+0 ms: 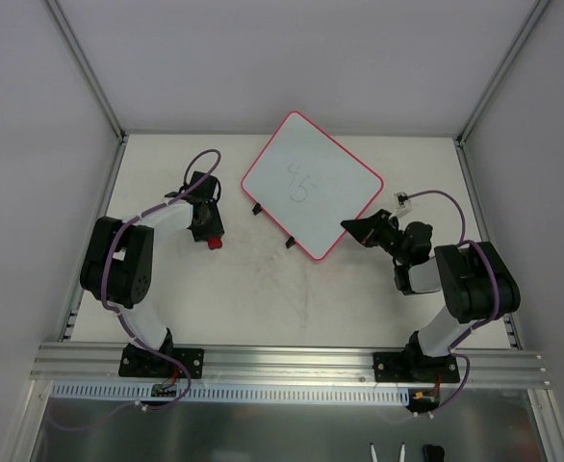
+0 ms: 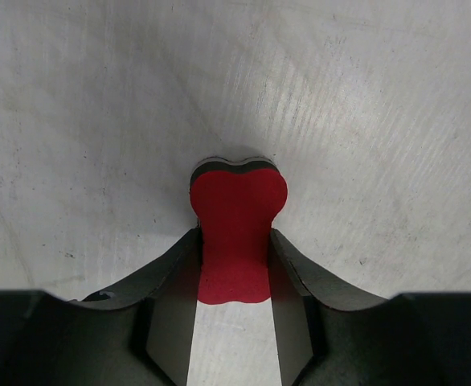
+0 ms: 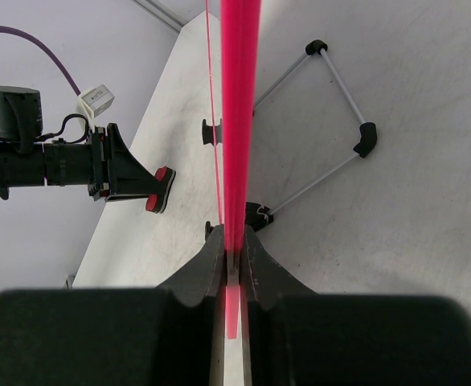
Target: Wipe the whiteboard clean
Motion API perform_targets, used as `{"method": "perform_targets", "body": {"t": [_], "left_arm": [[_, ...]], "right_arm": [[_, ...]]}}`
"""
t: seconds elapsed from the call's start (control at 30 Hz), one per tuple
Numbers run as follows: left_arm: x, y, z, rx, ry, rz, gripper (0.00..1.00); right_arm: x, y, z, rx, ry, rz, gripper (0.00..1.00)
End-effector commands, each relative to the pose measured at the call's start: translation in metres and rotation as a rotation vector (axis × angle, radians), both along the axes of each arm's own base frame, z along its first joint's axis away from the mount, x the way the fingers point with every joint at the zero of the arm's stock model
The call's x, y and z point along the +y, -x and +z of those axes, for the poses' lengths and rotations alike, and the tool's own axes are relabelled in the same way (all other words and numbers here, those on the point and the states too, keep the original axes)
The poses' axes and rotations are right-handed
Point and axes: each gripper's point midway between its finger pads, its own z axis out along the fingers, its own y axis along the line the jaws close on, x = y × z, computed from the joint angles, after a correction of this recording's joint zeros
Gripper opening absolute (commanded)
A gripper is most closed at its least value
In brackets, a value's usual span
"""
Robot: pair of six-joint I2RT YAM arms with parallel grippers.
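**Whiteboard** [image 1: 332, 197]: red-rimmed, with a grey scribble [image 1: 299, 181] at its centre. It sits far-middle on the counter [image 1: 263, 298], set diagonally, long axis running far-left to near-right.

**Right end effector** [image 3: 232, 241]: jaws closed thin on the board's near-right rim.

**Left end effector** [image 2: 234, 238]: jaws narrow, pressed to both sides of the red eraser [image 2: 237, 197] at its waist. The eraser lies low on the counter.

**Key relation:** the scribble lies to the right of the eraser and slightly beyond it, well apart. The left arm likely has to carry the eraser there.

We see bright, even, diffuse light on the table [image 1: 263, 289], with only soft shadows. Close to the right wrist camera the whiteboard [image 3: 237, 121] edge blurs into a glowing pink streak; the eraser [image 2: 237, 217] looks sharp.
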Motion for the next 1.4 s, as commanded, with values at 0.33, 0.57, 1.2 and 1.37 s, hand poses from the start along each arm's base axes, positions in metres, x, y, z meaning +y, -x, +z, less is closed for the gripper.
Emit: {"method": "perform_targets", "body": {"t": [0.33,0.57,1.2,1.37], "left_arm": [[0.004,-0.003,0.014,-0.024,-0.039,-0.011,0.66],[0.006,-0.005,0.022,-0.037,-0.087,-0.03,0.64],[0.002,-0.008,0.015,0.012,-0.116,-0.054,0.57],[0.001,-0.01,0.011,0.021,-0.126,-0.058,0.57]], "right_arm": [[0.004,-0.006,0.025,-0.155,0.014,0.032,0.0],[0.004,-0.007,0.026,-0.155,0.012,0.034,0.0],[0.004,-0.007,0.028,-0.157,0.007,0.037,0.0],[0.003,-0.007,0.027,-0.154,0.006,0.035,0.0]]}}
